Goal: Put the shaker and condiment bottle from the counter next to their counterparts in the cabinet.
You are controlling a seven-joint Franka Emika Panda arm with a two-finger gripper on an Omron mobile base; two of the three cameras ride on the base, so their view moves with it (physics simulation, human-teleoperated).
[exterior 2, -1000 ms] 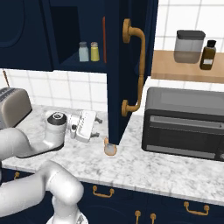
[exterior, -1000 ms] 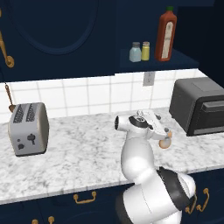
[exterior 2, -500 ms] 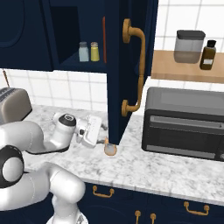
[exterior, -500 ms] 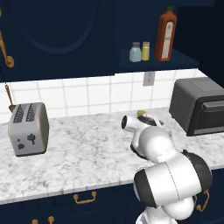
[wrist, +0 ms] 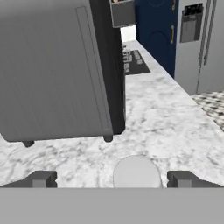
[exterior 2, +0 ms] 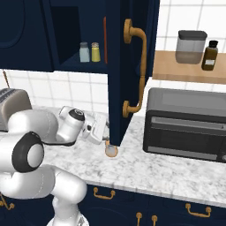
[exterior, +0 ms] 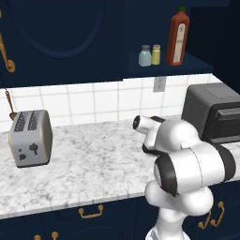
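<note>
- Over the last second my arm has swung right and stretched low over the counter (exterior: 84,164), toward the toaster oven (exterior 2: 187,126); a second ago my hand sat further left, nearer the middle of the marble.
- My gripper (wrist: 111,178) has stayed spread wide the whole time, with nothing between the fingertips (wrist: 41,179).
- The condiment bottle (exterior 2: 111,150), a small peach-orange one, stands on the counter just below the edge of the open cabinet door (exterior 2: 132,66). In the hand view its pale cap (wrist: 136,173) now sits between my two tips, a little right of centre, with the toaster oven's side just behind it.
- The shaker (exterior: 145,56) stands on the cabinet shelf (exterior: 164,69) just beside the yellow shaker (exterior: 156,55), with the tall red-brown sauce bottle (exterior: 177,33) near them. That half looks done.
- So this swing lines me up for the second pick. I judge the next move is a short advance until the bottle's body is between my fingers, then a squeeze.
- Risk: the bottle is small and squat, near the oven and the door, so a nudge could tip it.
</note>
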